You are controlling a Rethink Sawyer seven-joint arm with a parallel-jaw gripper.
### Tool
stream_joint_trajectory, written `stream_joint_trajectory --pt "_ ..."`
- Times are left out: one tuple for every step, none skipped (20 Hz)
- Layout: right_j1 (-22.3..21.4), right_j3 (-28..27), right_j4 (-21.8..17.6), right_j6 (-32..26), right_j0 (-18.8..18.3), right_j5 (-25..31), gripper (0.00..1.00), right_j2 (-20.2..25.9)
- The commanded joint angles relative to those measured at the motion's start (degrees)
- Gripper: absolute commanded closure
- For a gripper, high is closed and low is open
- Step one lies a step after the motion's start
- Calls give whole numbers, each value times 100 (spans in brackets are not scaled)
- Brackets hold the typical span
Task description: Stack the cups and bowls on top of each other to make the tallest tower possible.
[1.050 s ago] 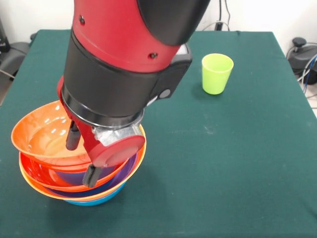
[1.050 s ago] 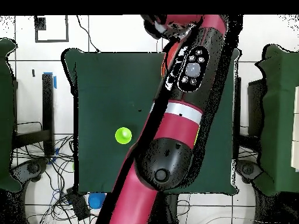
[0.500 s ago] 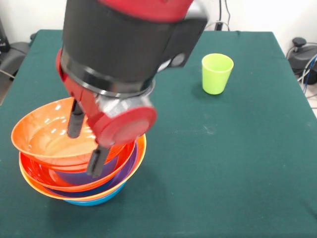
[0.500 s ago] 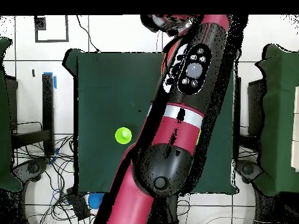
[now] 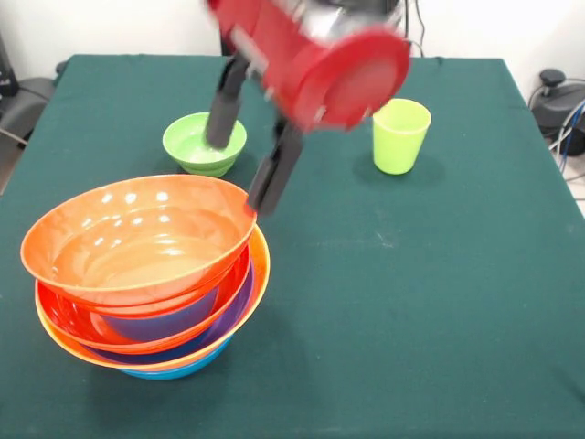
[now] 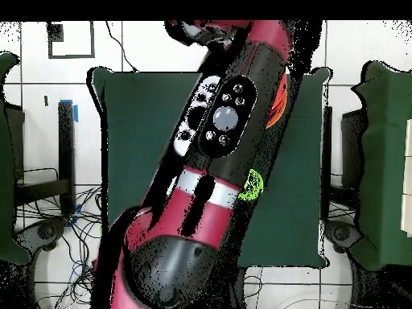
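My gripper point(image 5: 247, 137) hangs above the green table point(image 5: 439, 302), between the small lime-green bowl point(image 5: 204, 143) and the tower point(image 5: 146, 274), with its two dark fingers point(image 5: 274, 169) spread apart and nothing between them. One finger shows in front of the small lime-green bowl; the other ends just beside the far rim of the top orange bowl point(image 5: 137, 233), and I cannot tell whether it touches that rim. The tower stands at the table's near left part in the front view: the top orange bowl sits tilted in a red-orange bowl point(image 5: 64, 315), below it a purple rim point(image 5: 233, 315), another orange rim point(image 5: 259, 283) and a blue base point(image 5: 174, 370). The lime-green tumbler point(image 5: 399, 135) stands upright, mouth up, well apart from the tower, on the far right part of the table. In the overhead view my arm point(image 6: 221, 153) covers most of the table; only an orange edge point(image 6: 278, 105) and a green rim point(image 6: 255, 185) show beside it.
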Motion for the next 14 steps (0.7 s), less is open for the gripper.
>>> stream_joint_trajectory --pt "-883 2449 -1101 -1658 658 276 0 1420" --pt "-999 2733 -1192 -1692 733 204 0 1514" --pt "-1086 2962 -1271 -1710 782 134 0 1603" --pt "-1180 3195 -1346 -1731 830 26 0 1695" --pt "-1253 3382 -1417 -1740 862 -64 0 1783" --pt "-1347 3610 -1483 -1755 902 -190 0 1871" --pt "-1412 3778 -1541 -1760 922 -305 0 1962" --pt "-1478 3943 -1606 -1761 943 -390 0 2035" --pt "-1535 4108 -1650 -1747 960 -530 0 2123" --pt "-1610 4282 -1707 -1751 977 -682 0 2211" --pt "-1649 4388 -1768 -1747 982 -791 0 2276" --pt "-1693 4502 -1823 -1740 984 -915 0 2351" --pt "-1737 4615 -1878 -1734 985 -1038 0 2426" --pt "-1787 4735 -1933 -1733 983 -1152 0 2509"
